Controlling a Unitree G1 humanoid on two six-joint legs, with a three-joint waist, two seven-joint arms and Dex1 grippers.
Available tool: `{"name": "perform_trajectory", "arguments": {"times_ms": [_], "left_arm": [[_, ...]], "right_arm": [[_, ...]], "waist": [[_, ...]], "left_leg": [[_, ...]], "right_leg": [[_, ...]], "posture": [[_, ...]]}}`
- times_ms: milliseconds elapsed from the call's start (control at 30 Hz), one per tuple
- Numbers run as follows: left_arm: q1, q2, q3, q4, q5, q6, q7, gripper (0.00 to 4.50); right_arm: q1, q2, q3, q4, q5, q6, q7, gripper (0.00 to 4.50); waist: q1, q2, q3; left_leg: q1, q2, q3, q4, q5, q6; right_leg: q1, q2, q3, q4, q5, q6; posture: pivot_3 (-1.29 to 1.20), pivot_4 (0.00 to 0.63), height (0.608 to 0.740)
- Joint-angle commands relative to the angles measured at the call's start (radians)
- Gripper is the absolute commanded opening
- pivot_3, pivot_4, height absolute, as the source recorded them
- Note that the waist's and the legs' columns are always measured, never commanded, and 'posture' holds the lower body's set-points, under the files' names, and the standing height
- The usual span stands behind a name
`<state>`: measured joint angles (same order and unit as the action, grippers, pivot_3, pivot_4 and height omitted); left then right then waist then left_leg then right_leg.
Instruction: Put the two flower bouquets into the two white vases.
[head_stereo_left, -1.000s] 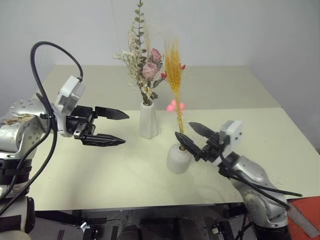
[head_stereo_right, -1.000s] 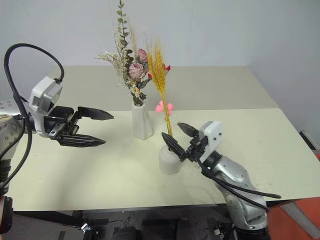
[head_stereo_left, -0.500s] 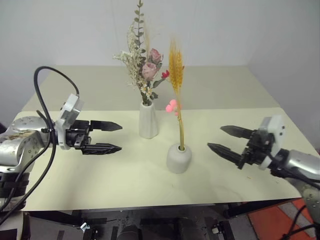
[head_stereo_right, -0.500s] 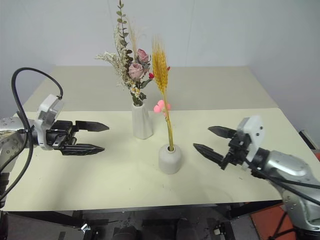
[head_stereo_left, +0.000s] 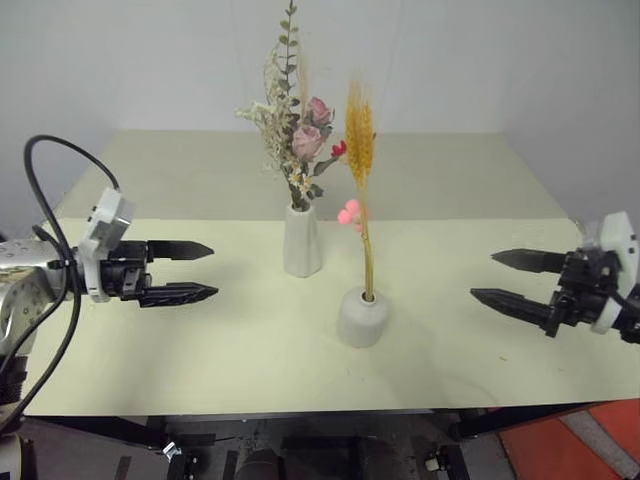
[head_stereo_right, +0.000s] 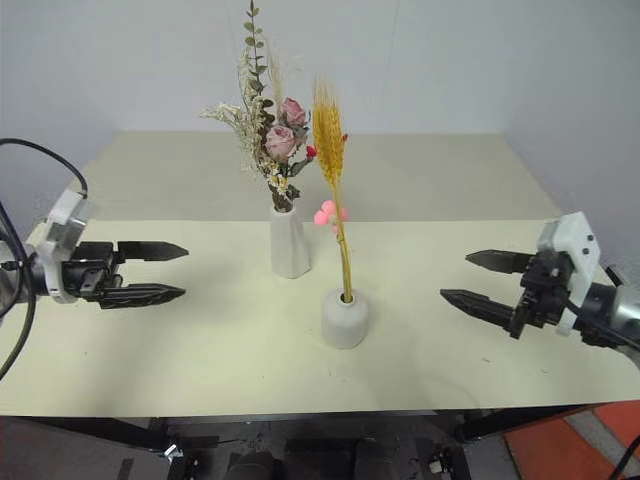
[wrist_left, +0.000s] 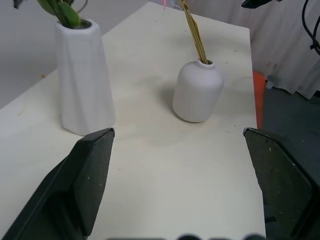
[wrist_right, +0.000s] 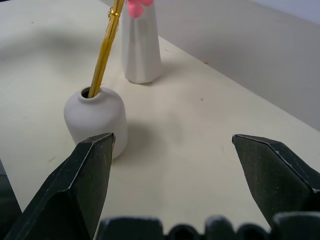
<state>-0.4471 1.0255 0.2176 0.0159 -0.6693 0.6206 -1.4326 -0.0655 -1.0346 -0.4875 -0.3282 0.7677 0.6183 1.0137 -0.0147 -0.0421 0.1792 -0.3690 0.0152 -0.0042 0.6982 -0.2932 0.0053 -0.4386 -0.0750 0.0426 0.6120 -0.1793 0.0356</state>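
Note:
The tall white vase (head_stereo_left: 302, 241) stands mid-table and holds the bushy bouquet (head_stereo_left: 294, 133) of cream sprigs, pink roses and green leaves. In front of it the short round vase (head_stereo_left: 361, 317) holds the slim yellow wheat-like bouquet (head_stereo_left: 359, 150) with small pink blossoms. My left gripper (head_stereo_left: 196, 271) hovers over the table's left side, open and empty, pointing toward the vases. Far out at the right edge, my right gripper (head_stereo_left: 505, 277) is open and empty too, well apart from the short vase. Both vases also appear in the wrist views: tall vase (wrist_left: 82, 77), short vase (wrist_right: 96, 120).
The cream table (head_stereo_left: 430, 190) stretches back to a plain white wall. Its front edge (head_stereo_left: 300, 408) runs close below the short vase, with dark floor beneath. An orange patch of floor (head_stereo_left: 580, 440) lies at the lower right.
My right gripper has swung away from the short vase out to the right, leaving the wheat bouquet standing in it. The left gripper has drifted left and slightly lower.

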Motion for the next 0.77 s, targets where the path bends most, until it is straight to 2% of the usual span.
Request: {"name": "perform_trajectory", "arguments": {"times_ms": [33,767], "left_arm": [[-0.009,0.013,0.03,-0.023,-0.013,-0.005,0.004,4.5],[-0.053,-0.002,0.007,-0.039,-0.02,0.017,0.014,4.5]], "right_arm": [[-0.008,-0.013,-0.039,-0.002,0.0,-0.004,0.013,4.47],[0.018,0.005,-0.055,-0.018,-0.02,-0.007,0.004,4.47]], "waist": [[0.0,0.0,0.0],[0.0,0.0,0.0]], "left_leg": [[0.0,0.0,0.0,0.0,0.0,0.0],[0.0,0.0,0.0,0.0,0.0,0.0]], "right_leg": [[0.0,0.0,0.0,0.0,0.0,0.0],[0.0,0.0,0.0,0.0,0.0,0.0]], "posture": [[0.0,0.15,0.74],[0.0,0.15,0.74]]}}
